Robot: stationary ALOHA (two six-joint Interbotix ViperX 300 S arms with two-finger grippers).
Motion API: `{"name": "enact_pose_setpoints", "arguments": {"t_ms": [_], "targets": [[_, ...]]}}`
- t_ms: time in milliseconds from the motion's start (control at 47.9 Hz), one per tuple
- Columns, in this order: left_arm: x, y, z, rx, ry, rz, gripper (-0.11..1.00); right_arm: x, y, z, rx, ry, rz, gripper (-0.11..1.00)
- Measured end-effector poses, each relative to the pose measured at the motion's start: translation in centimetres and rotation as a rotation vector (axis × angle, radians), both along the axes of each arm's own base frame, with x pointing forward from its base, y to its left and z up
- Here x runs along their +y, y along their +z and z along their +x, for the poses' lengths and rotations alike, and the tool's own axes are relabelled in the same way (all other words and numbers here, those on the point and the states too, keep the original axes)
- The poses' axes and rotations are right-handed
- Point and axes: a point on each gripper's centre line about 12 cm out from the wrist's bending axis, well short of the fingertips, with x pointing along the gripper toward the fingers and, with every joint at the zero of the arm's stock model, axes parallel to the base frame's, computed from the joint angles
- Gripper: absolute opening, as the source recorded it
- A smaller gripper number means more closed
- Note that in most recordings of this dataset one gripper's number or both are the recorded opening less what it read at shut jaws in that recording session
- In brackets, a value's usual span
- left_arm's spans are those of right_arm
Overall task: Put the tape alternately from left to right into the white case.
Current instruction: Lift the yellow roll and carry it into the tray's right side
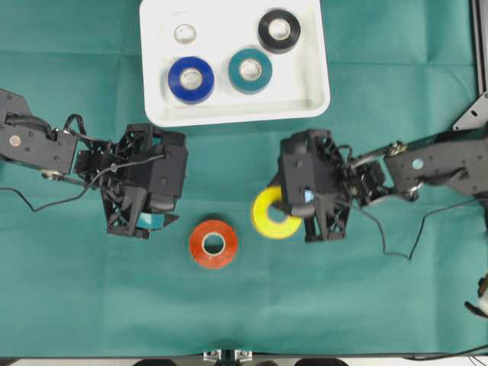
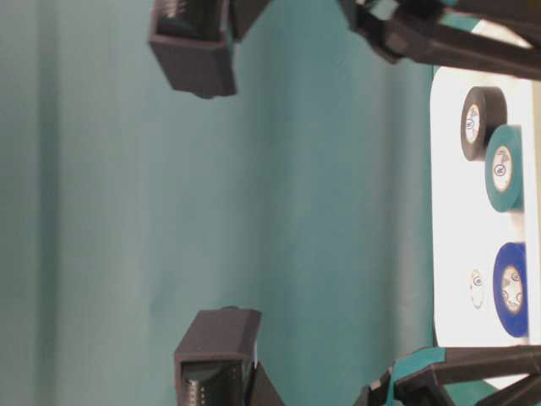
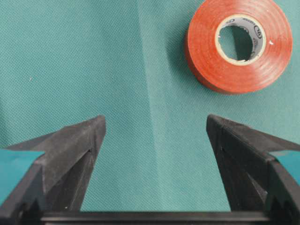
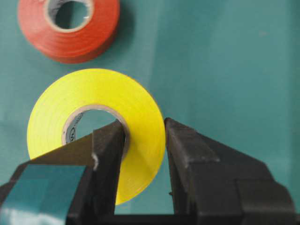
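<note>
My right gripper (image 4: 144,129) is shut on the yellow tape (image 4: 93,93); one finger is inside the core, the other is against the outer wall, and the roll sits tilted. From overhead, the yellow tape (image 1: 268,221) lies left of the right gripper (image 1: 297,213). The red tape (image 1: 213,243) lies flat on the cloth. My left gripper (image 3: 155,126) is open over bare cloth, with the red tape (image 3: 239,44) ahead to its right. In the white case (image 1: 229,30) lie white (image 1: 184,33), blue (image 1: 191,79), teal (image 1: 250,70) and black (image 1: 279,30) rolls.
Green cloth covers the whole table. The white case (image 2: 448,254) stands at the far middle, behind both arms. A metal frame bracket (image 1: 474,114) sits at the right edge, and cables trail from both arms across the cloth.
</note>
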Motion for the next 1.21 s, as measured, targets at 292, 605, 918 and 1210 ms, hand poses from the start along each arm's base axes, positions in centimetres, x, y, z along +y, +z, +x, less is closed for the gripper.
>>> {"name": "enact_pose_setpoints", "arguments": {"t_ms": [292,605,918,1210], "targets": [[0.0,0.0,0.0,0.0,0.0,0.0,0.48,-1.5,0.5,0.2,-0.015,-0.001,-0.054,0.27],[0.0,0.0,0.0,0.0,0.0,0.0,0.48,-6.2,1.2,1.2,-0.039,-0.072,-0.127,0.27],[0.0,0.0,0.0,0.0,0.0,0.0,0.48,-11.6,1.2,0.9,-0.03,-0.215,-0.137,0.27],[0.1,0.0,0.0,0.0,0.002,0.0,0.48,-14.5,0.8,0.1,-0.015,-0.286,-0.15,0.27]]}}
